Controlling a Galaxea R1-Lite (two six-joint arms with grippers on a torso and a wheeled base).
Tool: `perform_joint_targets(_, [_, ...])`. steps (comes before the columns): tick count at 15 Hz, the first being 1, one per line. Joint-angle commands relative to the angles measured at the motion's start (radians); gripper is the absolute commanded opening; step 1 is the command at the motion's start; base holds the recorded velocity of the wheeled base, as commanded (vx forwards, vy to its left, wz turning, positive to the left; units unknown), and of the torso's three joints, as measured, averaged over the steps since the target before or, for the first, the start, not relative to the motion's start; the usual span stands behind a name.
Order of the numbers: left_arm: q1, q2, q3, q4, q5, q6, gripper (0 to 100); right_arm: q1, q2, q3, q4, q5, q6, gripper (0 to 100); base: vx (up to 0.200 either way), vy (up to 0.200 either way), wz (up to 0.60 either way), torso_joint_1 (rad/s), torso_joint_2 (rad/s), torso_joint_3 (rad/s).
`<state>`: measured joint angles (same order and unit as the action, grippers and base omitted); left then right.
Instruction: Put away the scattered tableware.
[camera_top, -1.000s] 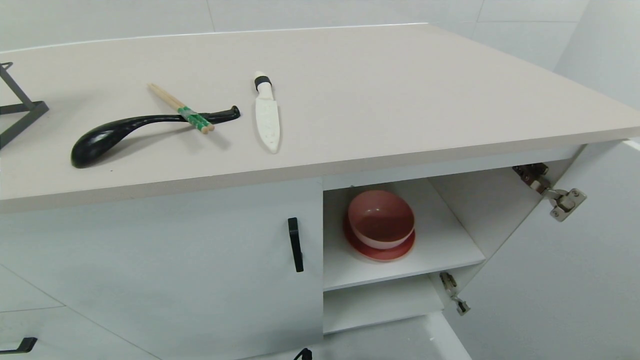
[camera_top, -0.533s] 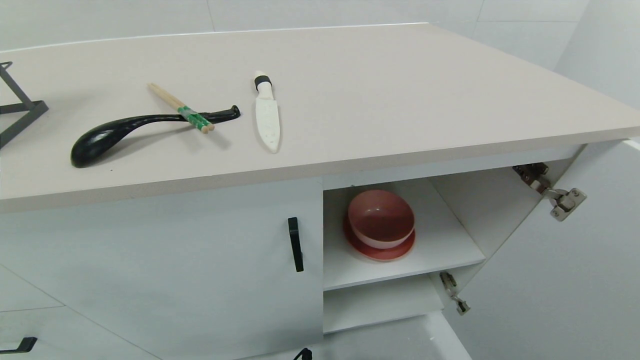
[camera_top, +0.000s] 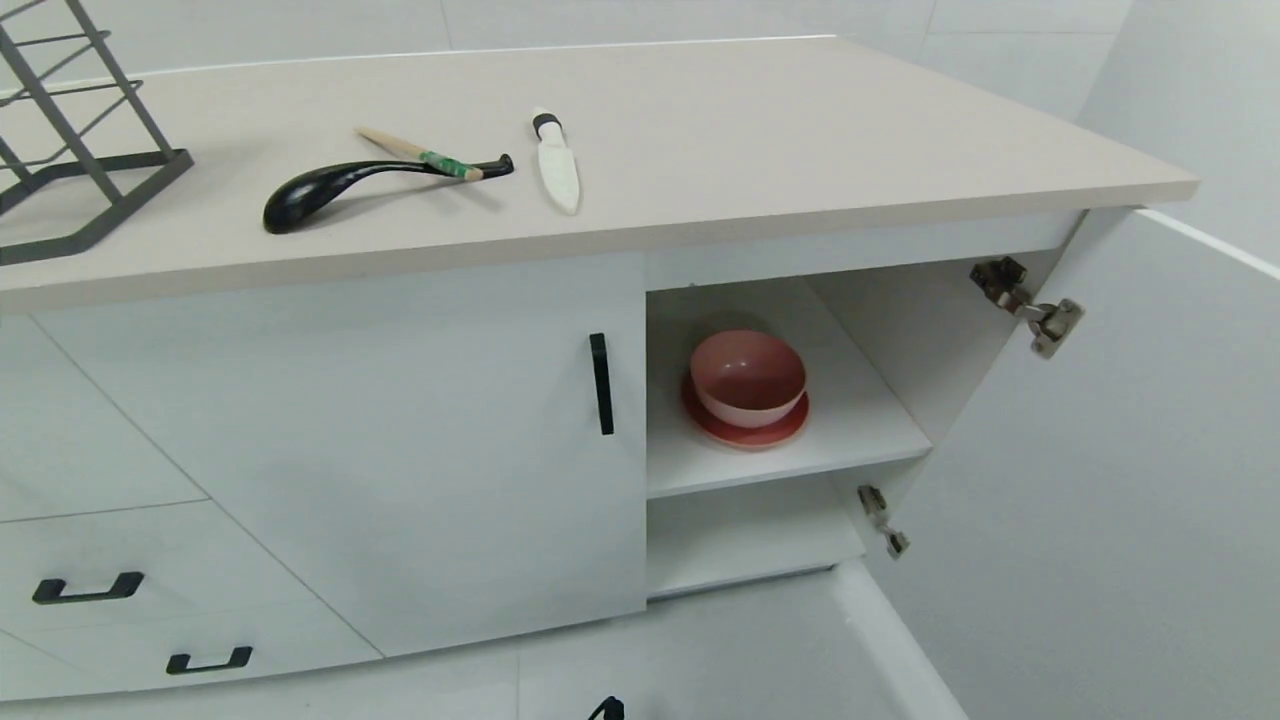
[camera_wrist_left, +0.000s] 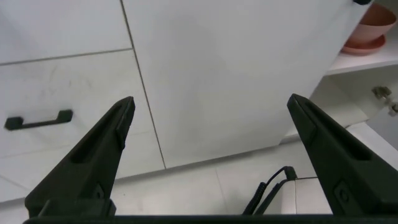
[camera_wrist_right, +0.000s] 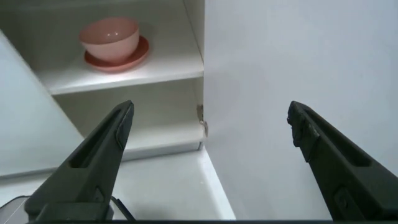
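The left gripper (camera_wrist_left: 211, 102) has its two dark fingers spread wide, holding and touching nothing, and it faces the white cabinet front low down near a drawer with a black handle (camera_wrist_left: 37, 120). The right gripper (camera_wrist_right: 211, 107) is likewise spread wide and holds nothing, facing the open compartment of the cabinet beside the inner face of the swung-out white cabinet door (camera_top: 1100, 450). On the upper shelf (camera_top: 860, 440) of that compartment a pale pink round bowl (camera_top: 747, 375) stands upright on a flat red plate (camera_top: 745, 428), whose rim shows around the bowl's base. Up on the beige countertop (camera_top: 800, 130) lie the other pieces: a glossy black ladle (camera_top: 340, 187) with its scoop toward the robot's left, a pair of wooden chopsticks with a green band (camera_top: 420, 155) resting across the ladle's handle, and a white knife with a black band on its handle (camera_top: 557, 165) just beside the ladle's handle end, apart from it. A dark wire rack (camera_top: 80, 150) stands at the countertop's left end. The neighbouring cabinet door is closed, with a vertical black handle (camera_top: 600, 384).
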<state>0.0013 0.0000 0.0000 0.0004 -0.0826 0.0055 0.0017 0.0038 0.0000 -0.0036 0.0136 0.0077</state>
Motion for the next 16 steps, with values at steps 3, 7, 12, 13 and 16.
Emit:
perform_joint_targets(3, [0.000,0.000,0.000,0.001,0.000,0.005,100,0.001,0.004,0.000,-0.001,0.000,0.000,100,-0.200,-0.200,0.00,0.002,0.00,0.004])
perform_joint_targets(7, [0.000,0.000,0.000,0.001,-0.002,0.007,100,0.001,0.004,0.000,-0.001,0.000,0.000,100,-0.200,-0.050,0.00,0.001,0.00,0.005])
perform_joint_targets(12, [0.000,0.000,0.000,0.000,0.000,0.002,100,0.000,0.004,0.000,-0.001,0.000,0.000,100,-0.160,-0.040,0.00,0.000,0.00,0.004])
perform_joint_targets(13, [0.000,0.000,0.000,0.000,-0.002,0.002,100,0.001,0.004,0.000,-0.001,0.000,0.000,100,0.000,-0.200,0.00,0.007,0.00,0.012])
perform_joint_targets(16, [0.000,0.000,0.000,0.001,-0.002,0.002,100,0.001,0.004,0.000,-0.001,0.000,0.000,100,0.000,-0.200,0.00,0.004,0.00,0.001])
